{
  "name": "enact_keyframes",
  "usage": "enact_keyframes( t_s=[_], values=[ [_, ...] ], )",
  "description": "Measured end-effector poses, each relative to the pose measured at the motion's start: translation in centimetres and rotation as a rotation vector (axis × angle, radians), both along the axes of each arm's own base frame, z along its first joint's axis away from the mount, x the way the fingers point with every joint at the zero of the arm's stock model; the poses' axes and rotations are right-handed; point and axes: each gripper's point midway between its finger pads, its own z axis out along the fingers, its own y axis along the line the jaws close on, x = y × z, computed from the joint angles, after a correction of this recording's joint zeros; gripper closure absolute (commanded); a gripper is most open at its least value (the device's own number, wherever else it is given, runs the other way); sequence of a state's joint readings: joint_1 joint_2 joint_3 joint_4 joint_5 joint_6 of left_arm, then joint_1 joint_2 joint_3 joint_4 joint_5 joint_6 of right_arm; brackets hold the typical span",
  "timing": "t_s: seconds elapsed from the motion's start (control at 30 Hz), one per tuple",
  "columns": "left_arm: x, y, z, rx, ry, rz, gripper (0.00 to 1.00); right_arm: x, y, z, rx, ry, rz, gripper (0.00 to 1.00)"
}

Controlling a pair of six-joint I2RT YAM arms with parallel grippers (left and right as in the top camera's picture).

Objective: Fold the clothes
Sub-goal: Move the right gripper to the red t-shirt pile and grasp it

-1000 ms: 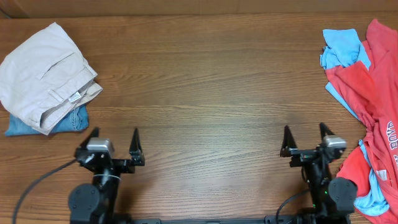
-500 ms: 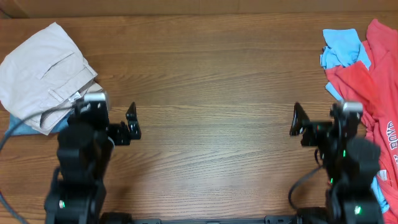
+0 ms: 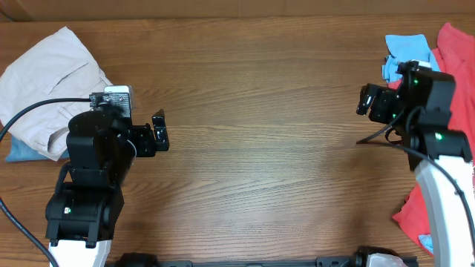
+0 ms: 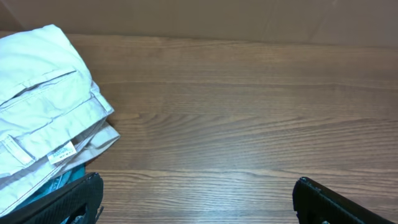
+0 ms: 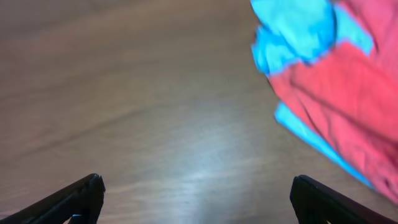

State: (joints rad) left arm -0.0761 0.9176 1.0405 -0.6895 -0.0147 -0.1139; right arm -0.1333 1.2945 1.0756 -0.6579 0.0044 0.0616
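A red-orange T-shirt (image 3: 454, 70) lies crumpled at the table's right edge, with a light sky-blue shirt (image 3: 407, 49) bunched at its far left corner. Both show in the right wrist view, the red shirt (image 5: 351, 81) and the blue shirt (image 5: 291, 31), at the upper right. My right gripper (image 3: 390, 90) is open and empty, just left of the pile and apart from it; its fingertips (image 5: 196, 199) frame bare wood. My left gripper (image 3: 137, 126) is open and empty over bare wood on the left (image 4: 199, 199).
Folded beige trousers (image 3: 46, 80) lie at the far left on top of denim-blue jeans (image 3: 18, 150). Both show in the left wrist view, the trousers (image 4: 37, 118) and the jeans (image 4: 57, 185). Bare wooden table (image 3: 260, 133) spans the middle.
Both arms have reached farther up the table. The right gripper moved toward the red and blue pile, the left toward the trousers. Both stayed open.
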Motion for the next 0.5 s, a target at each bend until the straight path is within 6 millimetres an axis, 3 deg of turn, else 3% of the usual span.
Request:
enact_keyframes(
  t_s=[0.1,0.3,0.4,0.5],
  values=[
    [0.0,0.0,0.0,0.000,0.000,0.000,0.00,-1.5,-3.0,-2.8,-0.007,0.119,-0.161,0.00],
    [0.0,0.0,0.0,0.000,0.001,0.000,0.00,-5.9,-11.7,-7.1,0.026,0.287,-0.544,0.04],
    [0.1,0.0,-0.2,0.001,0.007,0.000,0.00,-7.9,-14.3,-9.2,0.057,0.362,-0.650,0.16],
    [0.3,0.0,-0.5,0.001,0.017,0.000,0.00,-9.6,-15.8,-11.4,0.088,0.438,-0.718,0.22]
  ],
)
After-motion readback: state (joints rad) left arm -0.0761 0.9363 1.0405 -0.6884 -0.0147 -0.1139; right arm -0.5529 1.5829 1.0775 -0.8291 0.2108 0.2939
